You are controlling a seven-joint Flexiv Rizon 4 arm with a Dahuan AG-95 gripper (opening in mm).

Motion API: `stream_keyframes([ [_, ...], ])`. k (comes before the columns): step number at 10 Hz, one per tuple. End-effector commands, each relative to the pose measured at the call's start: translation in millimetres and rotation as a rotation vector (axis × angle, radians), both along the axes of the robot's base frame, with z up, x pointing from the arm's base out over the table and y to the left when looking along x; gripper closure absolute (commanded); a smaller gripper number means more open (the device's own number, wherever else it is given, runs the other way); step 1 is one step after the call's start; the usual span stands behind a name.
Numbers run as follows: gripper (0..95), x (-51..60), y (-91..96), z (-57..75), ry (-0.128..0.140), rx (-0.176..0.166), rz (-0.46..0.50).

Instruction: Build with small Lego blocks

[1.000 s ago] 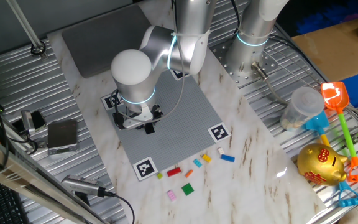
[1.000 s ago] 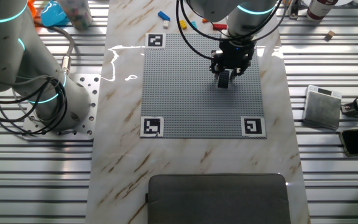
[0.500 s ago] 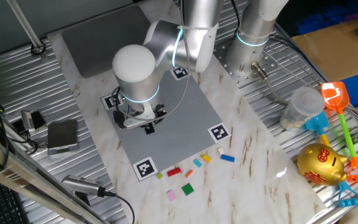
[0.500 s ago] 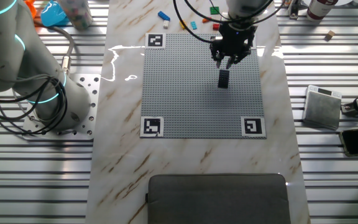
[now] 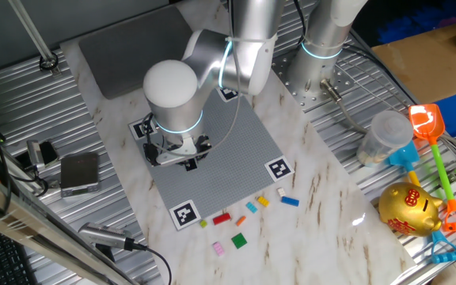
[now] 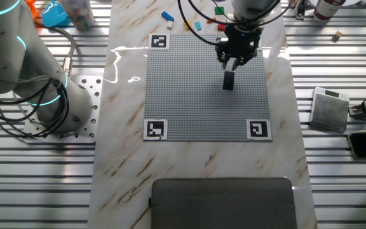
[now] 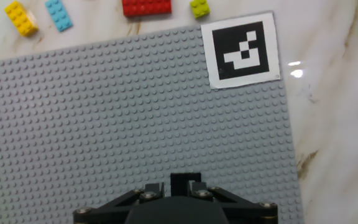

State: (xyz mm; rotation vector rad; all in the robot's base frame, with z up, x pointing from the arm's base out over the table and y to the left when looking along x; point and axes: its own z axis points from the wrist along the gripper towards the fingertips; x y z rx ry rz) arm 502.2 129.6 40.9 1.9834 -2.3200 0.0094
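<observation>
Gripper (image 6: 236,62) raised off small black plastic brick (image 6: 229,80) on grey studded baseplate (image 6: 189,95); fingers nearly closed, empty | risk: brick half-seated, could be knocked loose

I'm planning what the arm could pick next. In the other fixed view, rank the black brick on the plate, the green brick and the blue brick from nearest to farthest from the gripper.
1. The black brick, standing on the grey plate just below the gripper.
2. The green brick, on the marble beyond the plate's far edge.
3. The blue brick, farther left on the marble.
</observation>
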Motion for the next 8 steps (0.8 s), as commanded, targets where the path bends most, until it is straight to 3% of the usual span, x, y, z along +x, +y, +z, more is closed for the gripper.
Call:
stream_keyframes([
  [1,76.0,1.2,2.7,-2.0,0.000,0.003,0.003],
  [2,76.0,1.3,3.2,-2.2,0.000,0.003,0.002],
  [3,95.0,1.7,6.7,-2.7,-0.002,0.007,-0.025],
  [8,95.0,2.4,32.6,-6.2,-0.009,0.016,-0.114],
])
